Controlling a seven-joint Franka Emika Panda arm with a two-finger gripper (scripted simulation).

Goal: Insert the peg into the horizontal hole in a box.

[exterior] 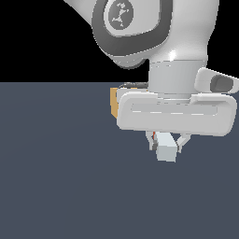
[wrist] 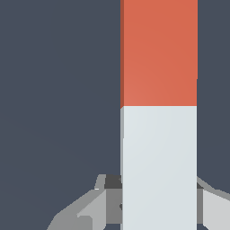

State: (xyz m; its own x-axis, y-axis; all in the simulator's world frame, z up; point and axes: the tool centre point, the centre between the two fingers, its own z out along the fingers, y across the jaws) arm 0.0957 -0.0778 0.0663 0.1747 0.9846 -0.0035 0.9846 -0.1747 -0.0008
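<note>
A white Franka arm (exterior: 154, 42) fills the upper middle of the exterior view, above a flat slate-blue floor (exterior: 56, 177). Its wide hand body hides most of the box (exterior: 113, 101); only a tan sliver shows at about ten o'clock from the gripper (exterior: 165, 142). The horizontal hole is not visible in either view.

The gripper is clenched on the peg (exterior: 166, 150), its fingers (exterior: 179, 143) pressed to the bar's sides near the pale end. In the wrist view, the peg (wrist: 159, 112) runs straight away from the gripper (wrist: 159, 211), grey-white half in the grip, orange-red half leading. Its long axis appears level with the floor and, in the exterior view, points away from the camera, pale end face toward the viewer.

The step in hand appears to be carrying the grasped peg toward the box. The next move likely calls for lining the orange tip up with the hole, then pushing along the bar's own axis.
</note>
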